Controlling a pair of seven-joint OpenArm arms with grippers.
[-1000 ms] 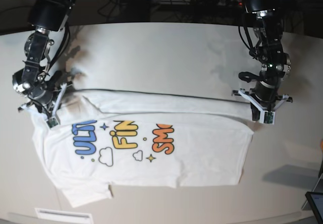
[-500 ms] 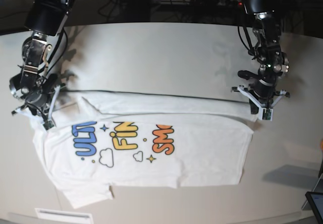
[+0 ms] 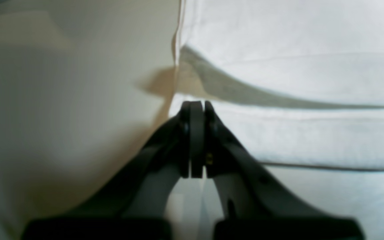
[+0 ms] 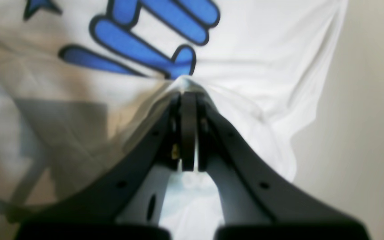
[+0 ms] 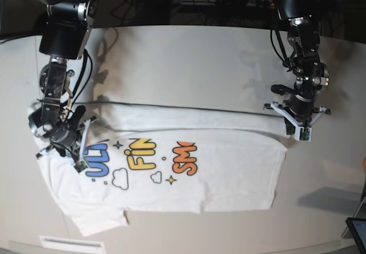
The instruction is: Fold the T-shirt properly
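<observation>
t-shirt point(image 5: 171, 162) is laid print-up on the table point(image 5: 189, 59), long axis running along the table's width, far long edge already folded over toward the print. right gripper point(image 4: 188, 91) is seen clamped on a pinch of cloth by the blue letters, at the shirt's end nearest the table's left edge in the base view. left gripper point(image 3: 197, 106) is closed at the opposite end, on the folded band's edge; whether cloth is pinched cannot be told. each arm is stationed at its own end, so the next fold is judged to run across the long axis.
</observation>
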